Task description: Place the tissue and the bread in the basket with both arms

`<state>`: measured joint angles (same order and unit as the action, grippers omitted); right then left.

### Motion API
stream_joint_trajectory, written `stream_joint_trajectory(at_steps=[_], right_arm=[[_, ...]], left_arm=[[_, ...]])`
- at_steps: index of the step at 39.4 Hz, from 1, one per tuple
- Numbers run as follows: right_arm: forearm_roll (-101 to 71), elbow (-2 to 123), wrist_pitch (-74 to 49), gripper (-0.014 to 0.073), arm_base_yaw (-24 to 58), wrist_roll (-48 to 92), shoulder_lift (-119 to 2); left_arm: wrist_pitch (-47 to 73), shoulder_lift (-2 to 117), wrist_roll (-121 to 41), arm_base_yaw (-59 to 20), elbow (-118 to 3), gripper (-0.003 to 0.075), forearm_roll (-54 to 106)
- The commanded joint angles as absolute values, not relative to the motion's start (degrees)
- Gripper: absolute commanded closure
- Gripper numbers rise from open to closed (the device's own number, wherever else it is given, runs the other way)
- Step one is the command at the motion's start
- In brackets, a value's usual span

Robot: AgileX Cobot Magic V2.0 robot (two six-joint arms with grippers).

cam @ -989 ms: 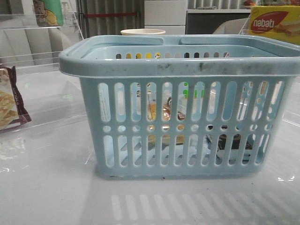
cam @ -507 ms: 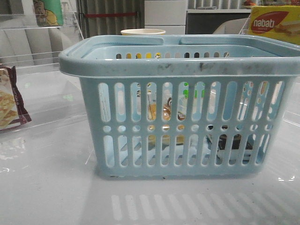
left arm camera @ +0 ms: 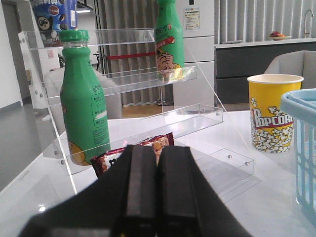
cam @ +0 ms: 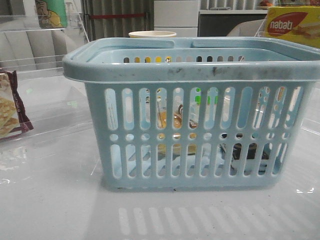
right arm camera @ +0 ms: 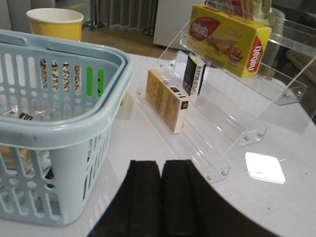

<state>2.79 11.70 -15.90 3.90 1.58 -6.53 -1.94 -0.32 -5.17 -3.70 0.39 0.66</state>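
Note:
The light-blue slotted basket (cam: 190,70) stands in the middle of the front view. Through its slots a low dark packet, the tissue (cam: 248,150), lies on the basket floor at the right. A clear packet with golden-brown bread (cam: 176,120) shows through the middle slots. My left gripper (left arm camera: 157,150) is shut and empty, away from the basket, whose rim (left arm camera: 301,103) shows at the edge of the left wrist view. My right gripper (right arm camera: 161,165) is shut and empty over the table beside the basket (right arm camera: 59,133). Neither gripper shows in the front view.
A maroon-edged packet of pale yellow food (cam: 10,107) lies left of the basket, just beyond my left fingertips (left arm camera: 148,145). Green bottles (left arm camera: 84,103) stand on a clear shelf, a popcorn cup (left arm camera: 273,111) behind the basket. Right: a clear rack with a nabati box (right arm camera: 229,37) and small boxes (right arm camera: 168,101).

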Motion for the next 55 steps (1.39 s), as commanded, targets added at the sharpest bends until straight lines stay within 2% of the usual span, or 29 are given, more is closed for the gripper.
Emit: stream_joint_trajectory(at_steps=[1,14,55], right_arm=[[3.8,8.6,-4.5,0.0538,1.8,1.9,-4.3],[3.6,-1.8,3.5,0.0538,-1.2,1.9,1.6],[-0.5,-1.7,2.9,0.0538,-1.0,-1.3,1.6]], left_arm=[[-6.9,-1.4,-4.8,-3.5,0.4,0.0629,1.2],[-6.9,-1.4,-4.8,-3.5,0.4,0.0629,1.2],[-6.8,-1.3,-4.8,-3.5,0.4,0.0629,1.2]])
